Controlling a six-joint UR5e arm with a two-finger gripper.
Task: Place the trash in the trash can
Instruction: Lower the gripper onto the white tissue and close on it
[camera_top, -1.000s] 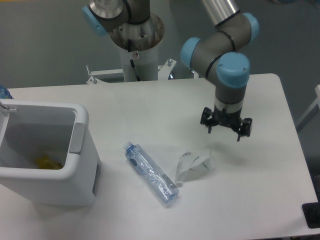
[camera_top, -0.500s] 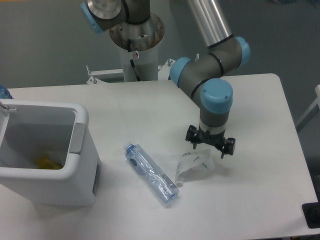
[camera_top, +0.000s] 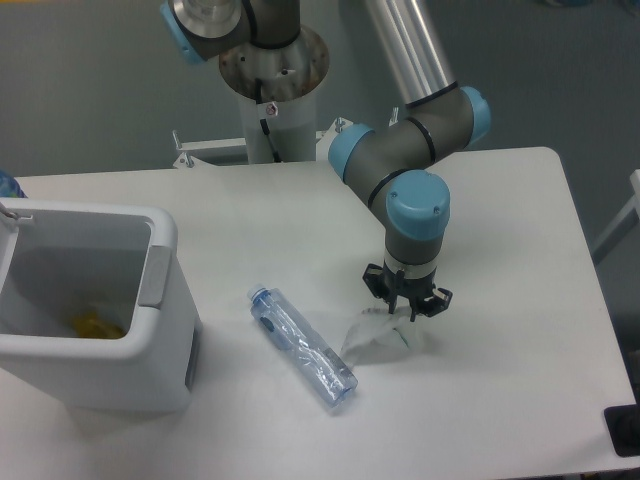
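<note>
Trash can (camera_top: 160, 300) sat at left edge of frame, lower left, mouth up, w/ a small yellow item (camera_top: 92, 325) visible on its floor. Grey tab faced right, toward the table centre.

Bottle (camera_top: 301, 345) lay flat on the table (camera_top: 520, 200), lower centre, blue cap toward upper left, body running diagonally to lower right. It was clear of the can and untouched by the arm.

Wrapper (camera_top: 375, 335) lay just right of the bottle's lower end, near but apparently not touching; contact could not be confirmed.

Gripper (camera_top: 405, 310) was pointed straight down, centre-right of frame, directly over the wrapper's upper edge, fingertips at or touching the film. Jaws appeared parted, straddling the crumpled top, w/ no sign of a closed pinch on the material; exact gap not resolvable at this res.

Step in hand, by judgement: pick approach on the wrapper, 1st of 2 items. Neither item was in the can yet.

Next move would call for: closing on a raised fold, since thin film may slip out; then lifting clear of the bottle and carrying left across the frame to above the can mouth before release. Bottle would follow as a separate pick.
</note>
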